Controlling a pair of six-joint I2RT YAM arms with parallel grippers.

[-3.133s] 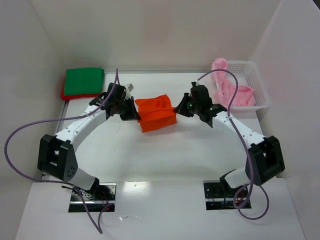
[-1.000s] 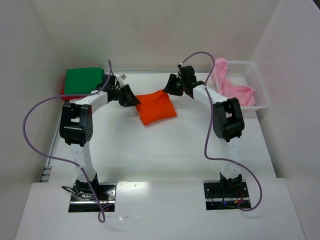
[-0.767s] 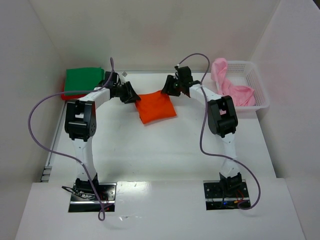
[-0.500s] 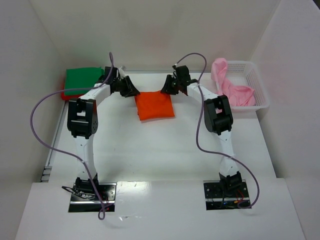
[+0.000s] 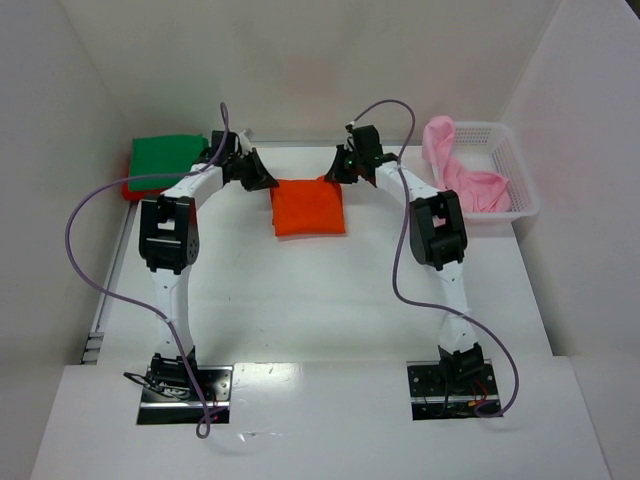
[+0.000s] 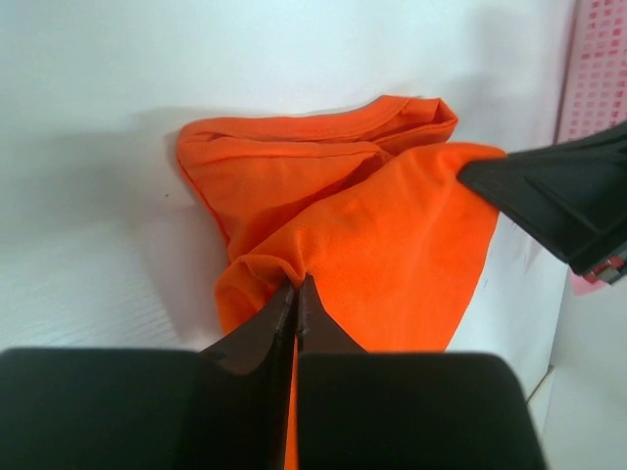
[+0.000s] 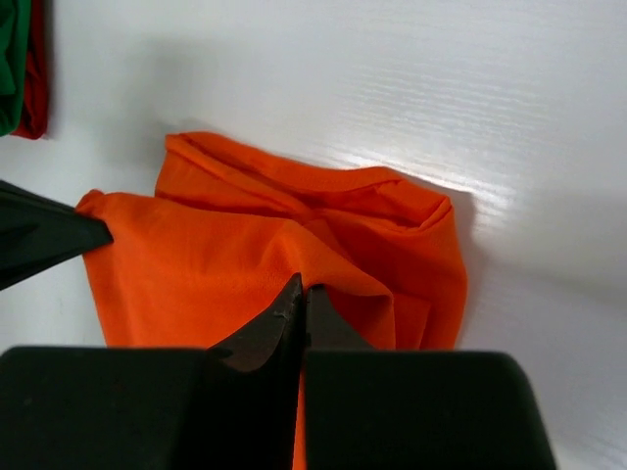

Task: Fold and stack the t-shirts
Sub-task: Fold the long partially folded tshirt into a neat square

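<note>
The orange t-shirt lies folded on the white table at the far middle. My left gripper is shut on its far left corner; in the left wrist view the left gripper pinches orange cloth. My right gripper is shut on the far right corner; in the right wrist view the right gripper pinches the cloth. A folded green t-shirt lies on a red one at the far left. A pale pink t-shirt hangs crumpled out of the basket.
A white lattice basket stands at the far right against the wall. White walls close in the back and both sides. Both arms reach far forward, with purple cables looping above the table.
Both grippers have carried the orange t-shirt's corners farther back and stretched them apart. The shirt has gone from a lumpy tilted bundle to a flatter, squarer fold.
</note>
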